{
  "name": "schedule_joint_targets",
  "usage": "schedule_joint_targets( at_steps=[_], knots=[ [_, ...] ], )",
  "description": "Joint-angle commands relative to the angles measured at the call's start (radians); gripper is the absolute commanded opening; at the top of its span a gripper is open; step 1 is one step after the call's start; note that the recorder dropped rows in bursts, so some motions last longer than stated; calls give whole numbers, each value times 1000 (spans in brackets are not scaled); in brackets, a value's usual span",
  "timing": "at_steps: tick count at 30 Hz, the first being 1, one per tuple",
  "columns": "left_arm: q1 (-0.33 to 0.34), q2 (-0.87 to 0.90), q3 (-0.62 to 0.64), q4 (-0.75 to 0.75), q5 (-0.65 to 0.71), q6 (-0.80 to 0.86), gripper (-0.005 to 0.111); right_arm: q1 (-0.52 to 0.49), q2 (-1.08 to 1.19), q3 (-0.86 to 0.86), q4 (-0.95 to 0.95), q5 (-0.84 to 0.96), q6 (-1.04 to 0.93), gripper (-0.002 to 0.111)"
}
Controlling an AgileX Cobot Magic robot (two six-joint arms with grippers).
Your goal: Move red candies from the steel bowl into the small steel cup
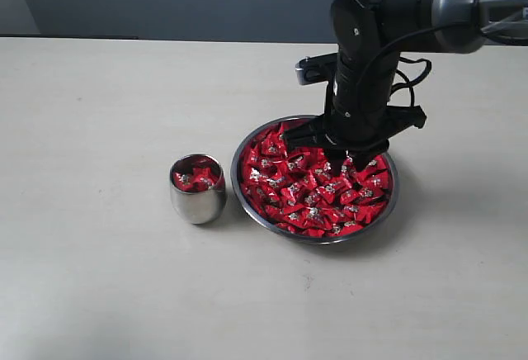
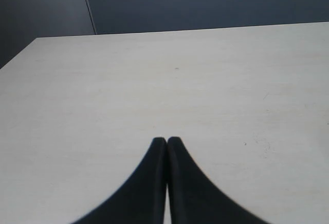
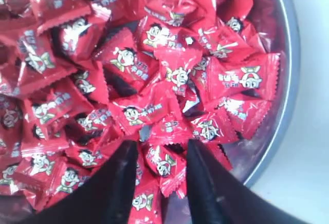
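right claw (image 3: 162, 149) half-open above red candies (image 3: 154, 59), grip unclear

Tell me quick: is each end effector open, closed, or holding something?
Left end effector: closed, empty.
Right end effector: jaws apart above the red candies in the steel bowl; whether it grips one cannot be told.

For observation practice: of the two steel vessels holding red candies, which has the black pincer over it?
The wide shallow steel bowl: the right pincer hangs over its red wrapped candies, while the small rounded steel cup stands apart, nothing above it.
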State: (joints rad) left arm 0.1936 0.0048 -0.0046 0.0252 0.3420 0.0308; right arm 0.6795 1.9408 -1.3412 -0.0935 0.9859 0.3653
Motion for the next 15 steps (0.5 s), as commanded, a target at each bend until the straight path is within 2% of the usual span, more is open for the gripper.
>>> schedule_joint_targets(
  at_steps=[1, 9, 15],
  knots=[
    [-7, -5, 5, 2, -8, -1, 0, 2, -56, 150, -13, -122, 3, 33],
    [-7, -5, 5, 2, -8, -1, 0, 10, -64, 154, -18, -112, -310, 33],
    [-7, -5, 5, 2, -8, -1, 0, 10, -64, 119, -70, -139, -322, 33]
  ],
)
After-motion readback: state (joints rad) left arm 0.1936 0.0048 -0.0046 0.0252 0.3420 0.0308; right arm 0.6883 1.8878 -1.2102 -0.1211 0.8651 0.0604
